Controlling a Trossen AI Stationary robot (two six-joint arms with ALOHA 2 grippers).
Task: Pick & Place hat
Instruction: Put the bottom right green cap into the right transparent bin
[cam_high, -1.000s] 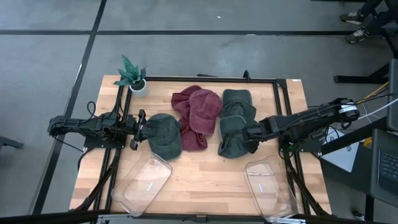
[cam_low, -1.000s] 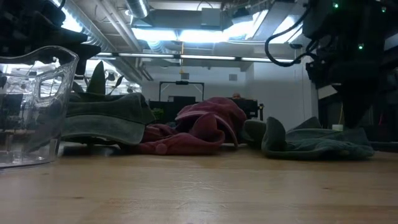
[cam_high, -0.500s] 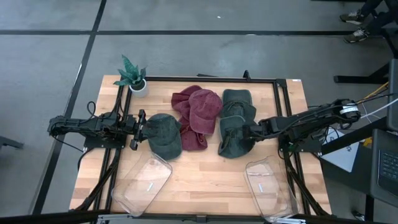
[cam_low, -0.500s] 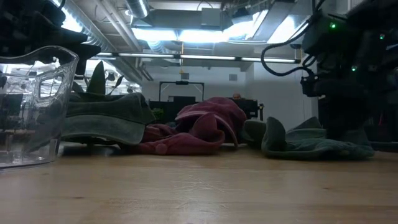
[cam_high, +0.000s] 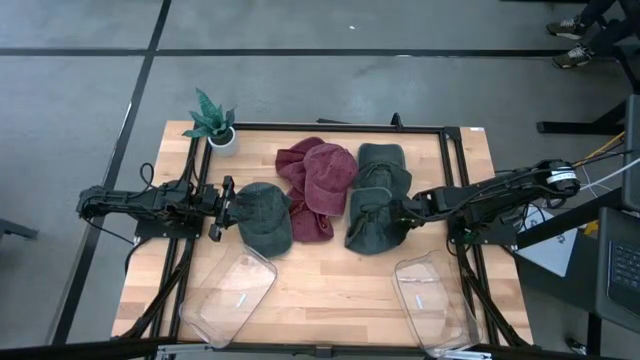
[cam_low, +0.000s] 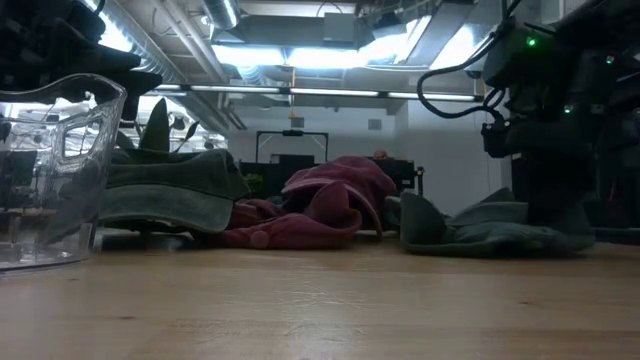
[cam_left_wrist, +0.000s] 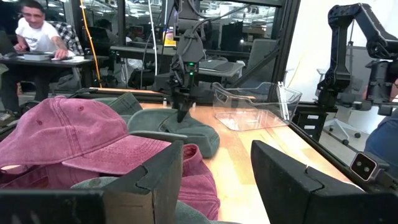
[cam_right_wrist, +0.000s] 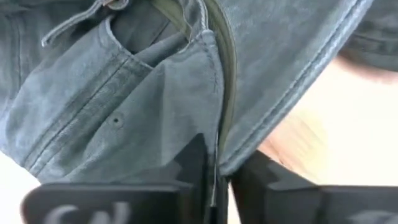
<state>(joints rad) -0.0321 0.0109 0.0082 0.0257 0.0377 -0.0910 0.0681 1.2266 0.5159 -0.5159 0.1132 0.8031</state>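
Right end effector (cam_high: 404, 212): we see it clamped thinly on green hat (cam_high: 375, 218); we judge fabric may slip free. Left end effector (cam_high: 222, 208): apart, beside another hat (cam_high: 262, 215).

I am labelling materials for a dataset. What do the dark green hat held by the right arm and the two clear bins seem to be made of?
The dark green hat, pinched between the right gripper fingers, looks like washed cotton twill: matte, faded, with stitched seams and soft folds. The clear bins look like rigid transparent plastic, glossy, with wood showing through; glass cannot be excluded.
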